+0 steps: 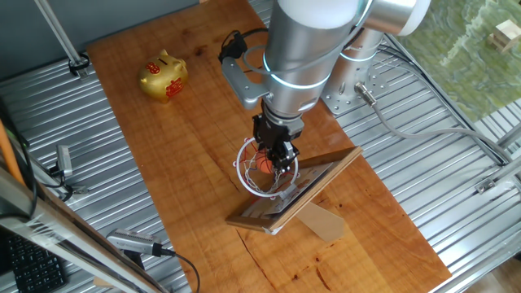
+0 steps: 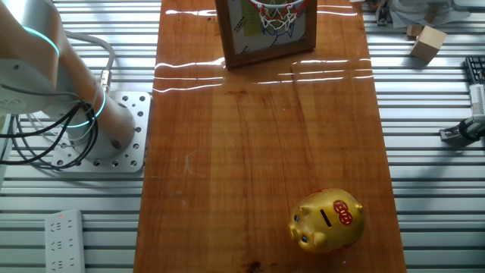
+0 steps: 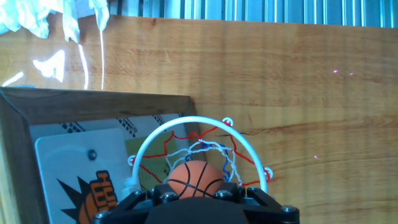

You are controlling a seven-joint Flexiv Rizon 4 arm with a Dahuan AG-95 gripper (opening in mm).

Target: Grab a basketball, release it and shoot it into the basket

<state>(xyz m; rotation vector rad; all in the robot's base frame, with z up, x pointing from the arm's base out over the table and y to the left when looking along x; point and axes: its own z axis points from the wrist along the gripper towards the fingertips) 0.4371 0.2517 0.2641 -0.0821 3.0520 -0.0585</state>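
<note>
The basketball (image 1: pixel 265 165) is a tiny orange ball with dark seams. It sits between my gripper's (image 1: pixel 279 159) fingertips, just over the white ring of the basket (image 1: pixel 259 185). In the hand view the basketball (image 3: pixel 196 178) rests right against the black gripper body (image 3: pixel 198 208), framed by the basket's ring (image 3: pixel 198 122) and its white-red-blue net. The gripper looks shut on the ball; the fingertips themselves are hidden. The tilted wooden-framed backboard (image 1: pixel 301 189) leans on a cardboard prop (image 1: pixel 324 221). In the other fixed view only the basket's net (image 2: pixel 276 14) and the backboard (image 2: pixel 265 34) show at the top edge.
A golden piggy bank (image 1: pixel 164 77) stands at the far end of the wooden board; it also shows in the other fixed view (image 2: pixel 327 220). The arm's base (image 2: pixel 106 129) is bolted beside the board. Ribbed metal table, cables and a power strip (image 2: pixel 64 243) surround it.
</note>
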